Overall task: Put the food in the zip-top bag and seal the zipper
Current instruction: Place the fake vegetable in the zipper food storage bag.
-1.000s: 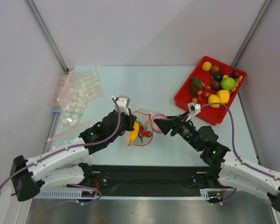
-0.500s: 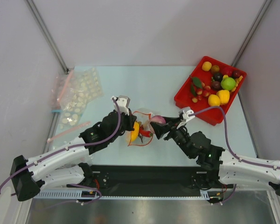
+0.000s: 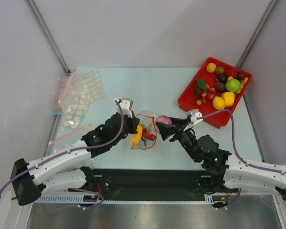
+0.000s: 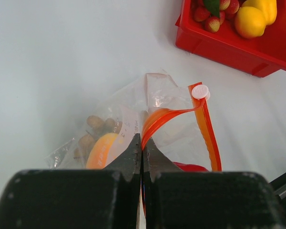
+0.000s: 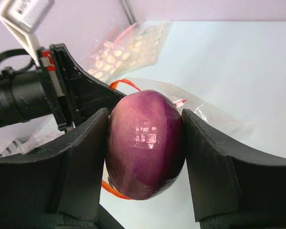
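Observation:
The clear zip-top bag (image 3: pixel 144 131) lies mid-table with its mouth held open. Its red-orange zipper (image 4: pixel 207 131) curves up to a white slider. Inside are an orange fruit (image 4: pixel 101 150), brown nut clusters (image 4: pixel 91 129) and a red chili (image 3: pixel 148 136). My left gripper (image 4: pixel 142 140) is shut on the zipper edge of the bag (image 4: pixel 167 114). My right gripper (image 5: pixel 145 138) is shut on a purple onion (image 5: pixel 145 143) and holds it at the bag's mouth, right of the opening; the onion also shows in the top view (image 3: pixel 163 120).
A red tray (image 3: pixel 214 93) with several toy fruits stands at the back right, also in the left wrist view (image 4: pixel 238 40). Dotted clear bags (image 3: pixel 78 98) with pink and blue strips lie at the back left. Grey walls enclose the table.
My right gripper carried the purple onion left to the bag's mouth, then shifted slightly back right and up. The left gripper and bag have held still.

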You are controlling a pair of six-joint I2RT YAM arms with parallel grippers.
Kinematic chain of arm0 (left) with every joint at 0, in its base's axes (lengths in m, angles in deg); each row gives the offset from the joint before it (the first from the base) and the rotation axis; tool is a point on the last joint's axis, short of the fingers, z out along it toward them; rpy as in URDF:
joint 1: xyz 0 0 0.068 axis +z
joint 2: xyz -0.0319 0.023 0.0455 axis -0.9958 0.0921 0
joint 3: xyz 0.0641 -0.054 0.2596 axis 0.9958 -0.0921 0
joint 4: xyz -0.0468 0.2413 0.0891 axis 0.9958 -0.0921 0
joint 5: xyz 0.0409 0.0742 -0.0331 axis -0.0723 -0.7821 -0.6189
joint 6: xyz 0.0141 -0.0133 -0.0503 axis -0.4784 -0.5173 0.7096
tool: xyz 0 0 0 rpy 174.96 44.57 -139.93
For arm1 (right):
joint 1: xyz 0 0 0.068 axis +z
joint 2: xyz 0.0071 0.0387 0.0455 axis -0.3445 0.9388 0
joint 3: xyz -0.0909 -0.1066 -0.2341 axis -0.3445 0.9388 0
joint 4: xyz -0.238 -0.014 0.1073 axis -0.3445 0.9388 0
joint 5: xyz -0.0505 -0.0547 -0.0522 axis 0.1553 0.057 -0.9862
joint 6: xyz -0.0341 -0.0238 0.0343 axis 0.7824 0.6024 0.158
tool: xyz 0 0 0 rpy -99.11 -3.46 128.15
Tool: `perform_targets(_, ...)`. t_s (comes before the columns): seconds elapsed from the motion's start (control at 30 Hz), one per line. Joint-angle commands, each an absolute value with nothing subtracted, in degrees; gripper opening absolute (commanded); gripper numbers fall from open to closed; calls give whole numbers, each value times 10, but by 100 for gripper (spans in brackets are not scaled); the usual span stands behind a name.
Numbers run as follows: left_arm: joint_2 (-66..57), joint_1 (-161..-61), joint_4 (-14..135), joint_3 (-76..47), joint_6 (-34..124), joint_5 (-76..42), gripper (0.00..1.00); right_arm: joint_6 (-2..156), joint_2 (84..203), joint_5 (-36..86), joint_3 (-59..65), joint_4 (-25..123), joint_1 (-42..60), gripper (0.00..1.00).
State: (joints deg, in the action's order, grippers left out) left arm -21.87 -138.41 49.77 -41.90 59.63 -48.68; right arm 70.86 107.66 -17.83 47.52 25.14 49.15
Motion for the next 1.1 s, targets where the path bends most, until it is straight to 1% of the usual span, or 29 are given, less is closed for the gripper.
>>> perform_targets(0.0, -234, -1379, 516, -407, 599, -480, 0, 709, 1052, -159, 479, 196, 492, 9)
perform_targets(0.13, -242, -1380, 513, -408, 599, -481, 0, 678, 1015, -76, 510, 165, 470, 9)
perform_targets(0.27, -248, -1380, 513, -409, 600, -475, 0, 649, 996, 61, 526, 131, 425, 9)
perform_targets(0.33, -252, -1380, 513, -408, 601, -472, 0, 641, 990, 106, 531, 120, 410, 9)
perform_targets(0.37, -252, -1380, 512, -409, 601, -470, 0, 631, 987, 151, 533, 114, 391, 9)
perform_targets(0.4, -255, -1380, 513, -409, 601, -468, 0, 625, 988, 166, 533, 113, 381, 9)
perform_targets(0.43, -257, -1380, 512, -409, 601, -468, 0, 615, 989, 226, 533, 109, 367, 9)
perform_targets(0.63, -259, -1380, 513, -410, 602, -460, 0, 518, 1008, 393, 538, 46, 271, 8)
perform_targets(0.73, -259, -1380, 513, -409, 603, -455, 0, 496, 1024, 418, 535, 28, 250, 8)
perform_targets(0.9, -264, -1380, 512, -407, 604, -438, 0, 506, 1039, 416, 533, 28, 249, 7)
perform_targets(1.0, -267, -1380, 509, -405, 604, -430, 0, 538, 1044, 406, 523, 50, 263, 6)
perform_targets(1.07, -268, -1380, 506, -402, 604, -424, 0, 583, 1047, 370, 508, 90, 293, 5)
